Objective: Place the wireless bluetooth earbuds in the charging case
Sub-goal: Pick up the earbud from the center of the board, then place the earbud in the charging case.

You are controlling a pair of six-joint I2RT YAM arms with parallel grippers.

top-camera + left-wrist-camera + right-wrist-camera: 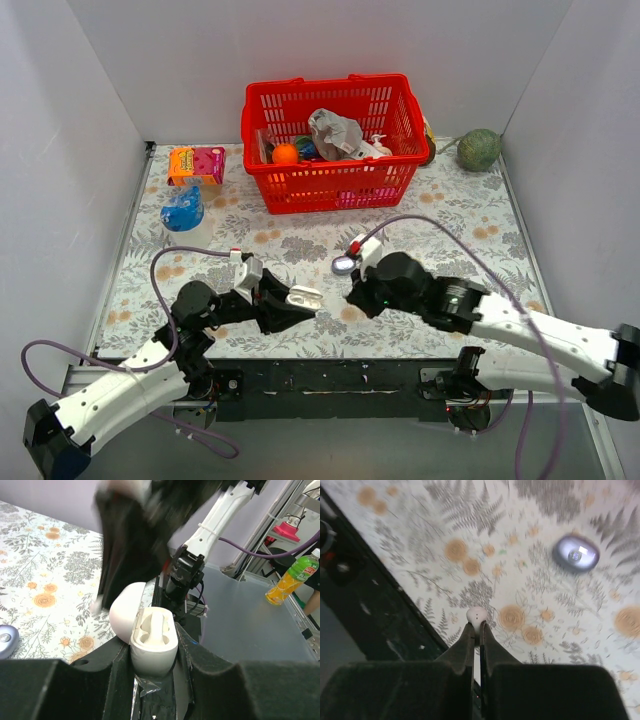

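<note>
I'd say this is the carrying step: the right gripper (476,628) is pinched shut on a pale earbud (476,615), the left gripper (155,661) clamps the open charging case (150,632) at nine o'clock from it, so next the bud needs lining up over a well.

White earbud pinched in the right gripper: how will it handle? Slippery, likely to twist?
Probably slippery: the earbud looks smooth and rounded. The right gripper pinches it only at the very fingertips, so it could rotate or pop out if nudged. It looks small beside the fingers, so it is likely very light.
</note>
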